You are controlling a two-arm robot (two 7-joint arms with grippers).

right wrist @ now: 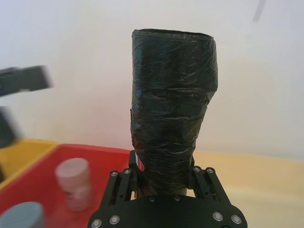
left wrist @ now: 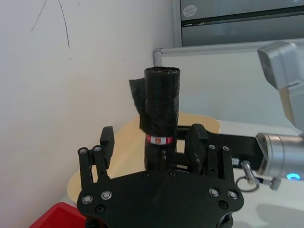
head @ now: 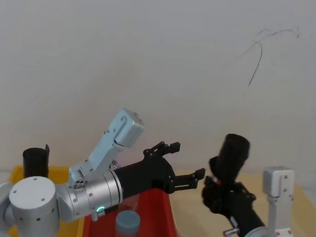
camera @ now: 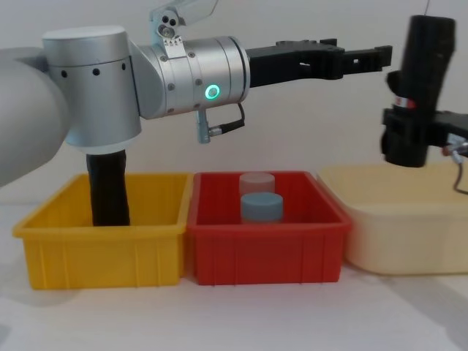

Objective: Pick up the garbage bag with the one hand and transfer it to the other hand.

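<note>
The garbage bag (head: 234, 156) is a thick black crinkly roll held upright above the cream bin, with a red-and-white label (left wrist: 160, 140) low on it. My right gripper (head: 221, 192) is shut on its lower part, seen close in the right wrist view (right wrist: 165, 171) and at the right edge of the chest view (camera: 409, 139). My left gripper (head: 186, 161) is open and reaches toward the bag from the left at about its height. Its fingertips (camera: 385, 53) stop just short of the roll (camera: 426, 58). In the left wrist view the bag (left wrist: 161, 109) stands ahead of the open gripper (left wrist: 152, 137).
Below stand a yellow bin (camera: 44, 234) holding a slimmer black roll (camera: 108, 186), a red bin (camera: 267, 245) with two lidded jars, one pinkish and one blue-grey, and a cream bin (camera: 395, 227) at the right. A white wall is close behind.
</note>
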